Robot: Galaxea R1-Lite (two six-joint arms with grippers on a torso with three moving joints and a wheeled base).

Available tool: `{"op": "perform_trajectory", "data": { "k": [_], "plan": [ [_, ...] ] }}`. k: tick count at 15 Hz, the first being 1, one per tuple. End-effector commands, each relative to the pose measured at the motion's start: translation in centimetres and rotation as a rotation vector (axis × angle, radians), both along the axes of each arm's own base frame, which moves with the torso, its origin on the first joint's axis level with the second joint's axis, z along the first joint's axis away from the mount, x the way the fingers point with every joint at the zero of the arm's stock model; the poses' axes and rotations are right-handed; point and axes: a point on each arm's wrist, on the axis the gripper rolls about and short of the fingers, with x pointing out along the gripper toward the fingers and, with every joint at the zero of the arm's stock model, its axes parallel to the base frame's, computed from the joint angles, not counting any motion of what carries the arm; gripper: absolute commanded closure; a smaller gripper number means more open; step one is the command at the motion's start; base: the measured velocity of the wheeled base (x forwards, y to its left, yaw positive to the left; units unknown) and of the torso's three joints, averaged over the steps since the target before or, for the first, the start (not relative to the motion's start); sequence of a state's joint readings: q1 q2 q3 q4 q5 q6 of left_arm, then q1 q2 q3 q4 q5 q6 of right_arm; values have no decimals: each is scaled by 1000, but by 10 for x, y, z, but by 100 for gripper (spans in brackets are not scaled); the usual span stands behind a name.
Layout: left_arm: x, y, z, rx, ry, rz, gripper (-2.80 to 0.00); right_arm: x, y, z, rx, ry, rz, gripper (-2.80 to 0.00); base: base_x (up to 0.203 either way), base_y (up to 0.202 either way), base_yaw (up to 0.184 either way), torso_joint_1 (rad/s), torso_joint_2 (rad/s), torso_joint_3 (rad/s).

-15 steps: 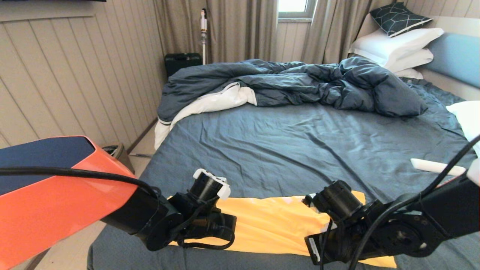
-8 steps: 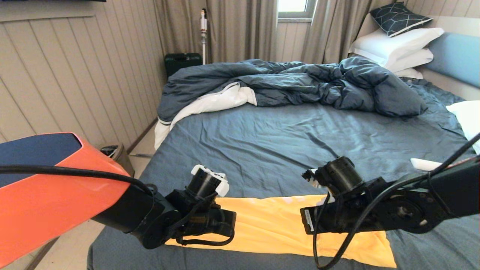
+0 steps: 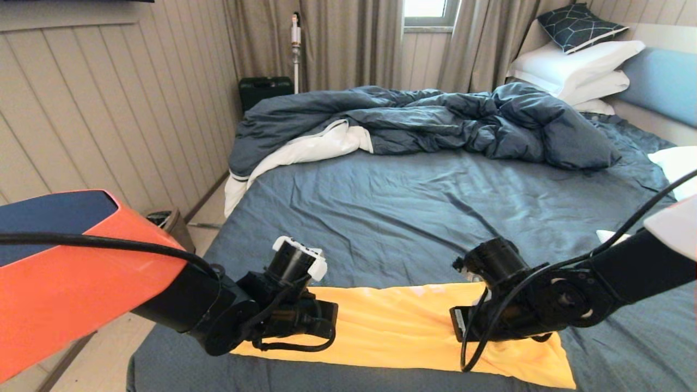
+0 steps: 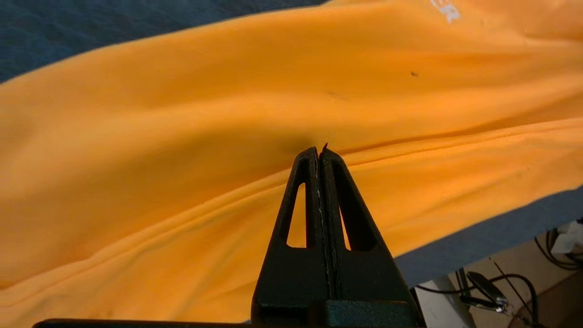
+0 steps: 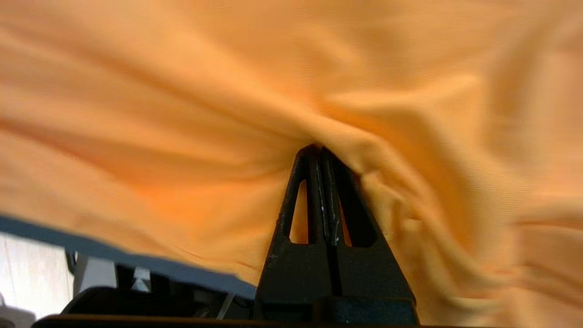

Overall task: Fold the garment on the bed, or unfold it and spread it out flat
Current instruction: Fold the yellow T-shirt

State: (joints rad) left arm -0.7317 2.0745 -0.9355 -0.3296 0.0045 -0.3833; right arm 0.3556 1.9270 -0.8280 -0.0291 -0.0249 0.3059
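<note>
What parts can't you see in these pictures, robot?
- Bright yellow thin-fabric T-shirt: in the head view both black arms cover its ends, so sleeves and collar are hidden.
- White lettering on the shirt: cut off by the left wrist view's edge, unreadable.
- Left gripper: whether its shut tips pinch fabric or only press it.
- Right gripper: blurred folds hide its tips.
- White object on the dark blue-grey sheet: mostly behind the right arm.
</note>
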Motion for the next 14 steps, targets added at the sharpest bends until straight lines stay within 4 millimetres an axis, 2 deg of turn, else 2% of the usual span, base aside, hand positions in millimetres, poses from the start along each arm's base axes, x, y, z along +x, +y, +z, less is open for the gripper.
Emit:
{"op": "perform_trajectory", "data": {
  "k": [1,4,9,14],
  "plan": [
    [2,0,-3,1,4,5,0,5,-19,-4,-9,10,-54,0,0,0,0,0,0,0],
    [3,2,-5,6,12,11,0,3,-46,-2,-28,6,-103,0,0,0,0,0,0,0],
    [4,6,-6,11,16,21,0,-12,-58,4,-31,-3,-119,0,0,0,0,0,0,0],
    [1,9,-3,10,17,25,0,-11,-92,12,-42,-31,-183,0,0,0,0,0,0,0]
  ]
}}
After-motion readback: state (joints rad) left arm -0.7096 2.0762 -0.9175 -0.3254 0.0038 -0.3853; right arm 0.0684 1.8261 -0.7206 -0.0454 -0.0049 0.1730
